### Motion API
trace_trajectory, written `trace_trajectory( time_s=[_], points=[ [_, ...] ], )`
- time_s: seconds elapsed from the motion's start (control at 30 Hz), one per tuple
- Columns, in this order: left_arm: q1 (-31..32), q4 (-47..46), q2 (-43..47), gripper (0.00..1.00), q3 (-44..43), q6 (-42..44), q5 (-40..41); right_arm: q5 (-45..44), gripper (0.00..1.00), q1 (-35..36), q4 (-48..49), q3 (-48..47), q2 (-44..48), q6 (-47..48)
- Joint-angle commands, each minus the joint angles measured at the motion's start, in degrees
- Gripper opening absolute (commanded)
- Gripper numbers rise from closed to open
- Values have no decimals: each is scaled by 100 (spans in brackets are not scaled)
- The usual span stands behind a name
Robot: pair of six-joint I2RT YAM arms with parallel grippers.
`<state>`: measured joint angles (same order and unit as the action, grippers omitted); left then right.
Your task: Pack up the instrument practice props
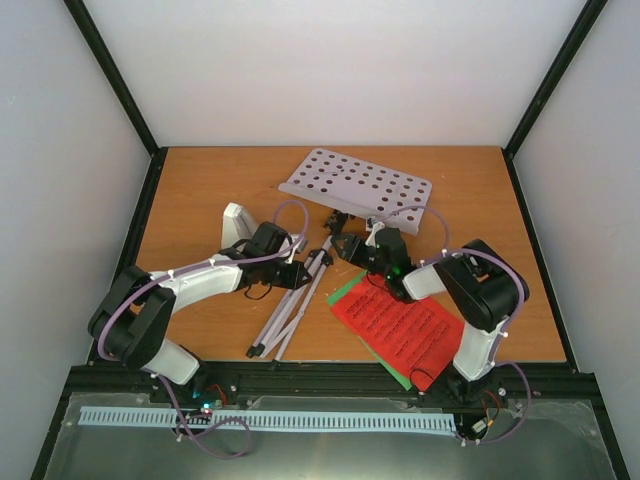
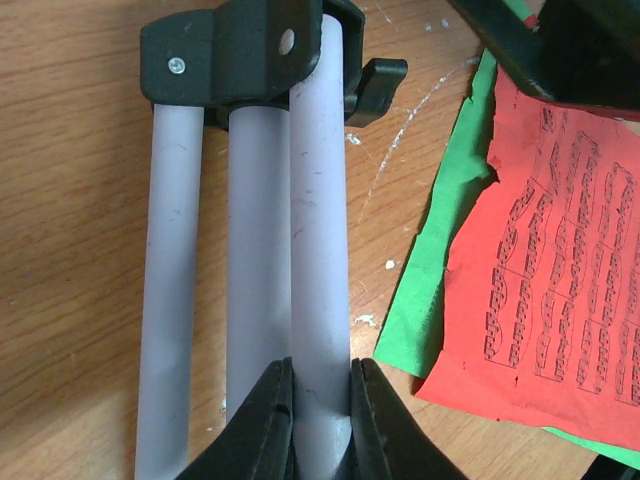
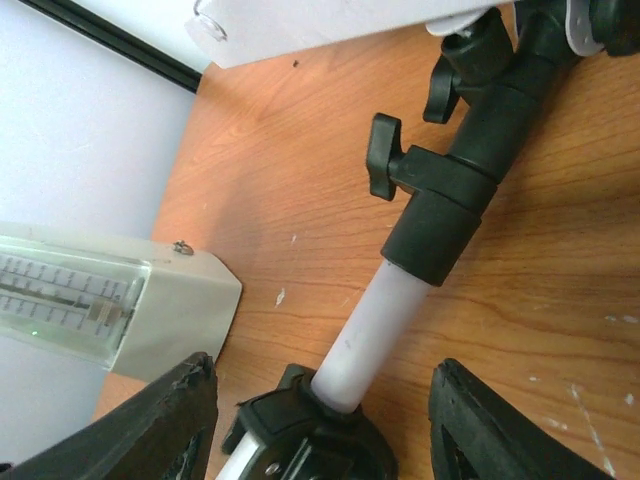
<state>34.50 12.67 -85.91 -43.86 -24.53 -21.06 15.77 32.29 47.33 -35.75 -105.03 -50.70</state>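
left gripper: pinching tripod leg | right gripper: spread, straddling stand pole | music stand: lying on surface, folded

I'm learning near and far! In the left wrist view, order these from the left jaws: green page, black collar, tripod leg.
1. Tripod leg: shut in the left gripper's jaws.
2. Green page: just right.
3. Black collar: top, at the legs' far end.

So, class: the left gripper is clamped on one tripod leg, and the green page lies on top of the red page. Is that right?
No. The left wrist view shows the red page on top of the green page; the left gripper is clamped on a tripod leg.
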Motion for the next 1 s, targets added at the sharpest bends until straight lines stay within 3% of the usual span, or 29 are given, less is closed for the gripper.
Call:
trace_trajectory(
  time_s=[0.0,0.13,0.23,0.33,0.63,0.83,0.97],
  points=[
    [13,-996,88,0,-218,300,-207,-325,59,27,-55,278,489,258],
    [13,-991,-38,5,-206,318,-205,-451,66,20,-215,600,889,296],
    [13,-979,-121,19,-171,340,-202,-576,69,23,-395,839,1236,342],
    [17,-1005,-130,25,-129,351,-255,-725,70,21,-691,1003,1655,483],
    [20,-1054,201,54,-238,473,-696,-1131,72,24,-2340,1044,3381,1764],
    [13,-824,628,87,-683,692,-838,-1469,88,20,-3550,676,4570,2705],
    [-84,-634,757,99,-1329,968,-827,-1851,97,-11,-4437,-62,4911,3224]
  ],
)
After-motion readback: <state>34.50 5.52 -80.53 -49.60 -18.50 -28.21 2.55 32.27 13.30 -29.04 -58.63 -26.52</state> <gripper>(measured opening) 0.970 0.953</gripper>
